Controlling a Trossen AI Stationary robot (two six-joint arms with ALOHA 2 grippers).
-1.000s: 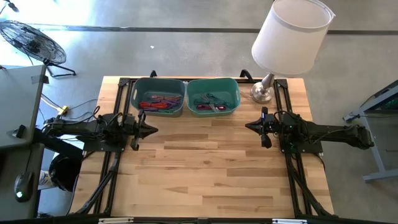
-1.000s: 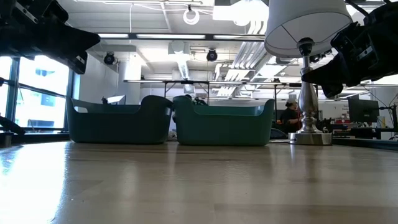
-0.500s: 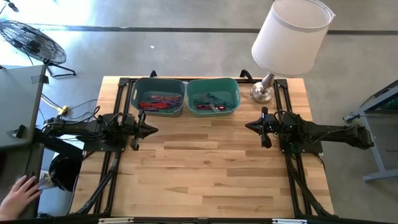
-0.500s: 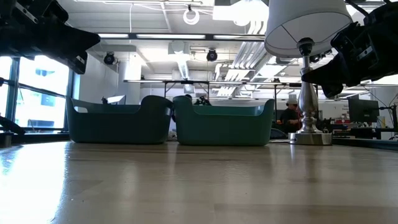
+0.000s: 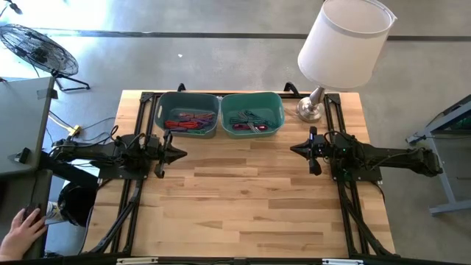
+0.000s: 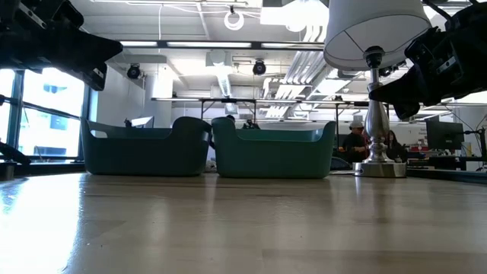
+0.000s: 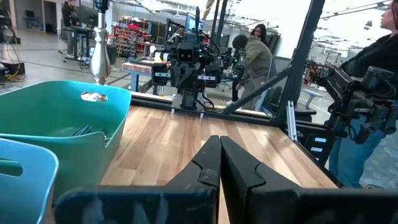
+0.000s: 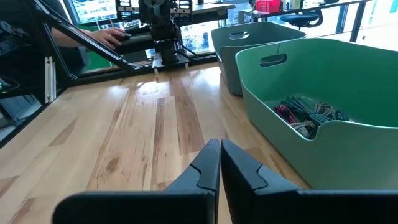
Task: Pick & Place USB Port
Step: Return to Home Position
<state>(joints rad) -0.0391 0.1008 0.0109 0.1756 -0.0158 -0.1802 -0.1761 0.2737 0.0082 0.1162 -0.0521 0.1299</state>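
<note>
The wooden worktop (image 5: 243,199) is being flanked by two dark arms lying low along its left and right sides, and a lamp (image 5: 344,44) with a white shade is being carried at its far right corner. At the far edge two bins are being kept side by side, the blue bin (image 5: 188,114) on the left and the green bin (image 5: 252,112) next to it, near the lamp's foot. The left tool (image 5: 182,154) is being held above the boards near the blue bin, its fingers pressed together on nothing; the right tool (image 5: 294,149) is being held facing it, well apart, likewise pressed together and empty. Red and purple cables (image 5: 190,120) are being held in the blue bin, and grey and pink cables (image 8: 308,115) in the green bin. A person's hand (image 5: 18,230) is being shown off the worktop, beyond its near left corner
</note>
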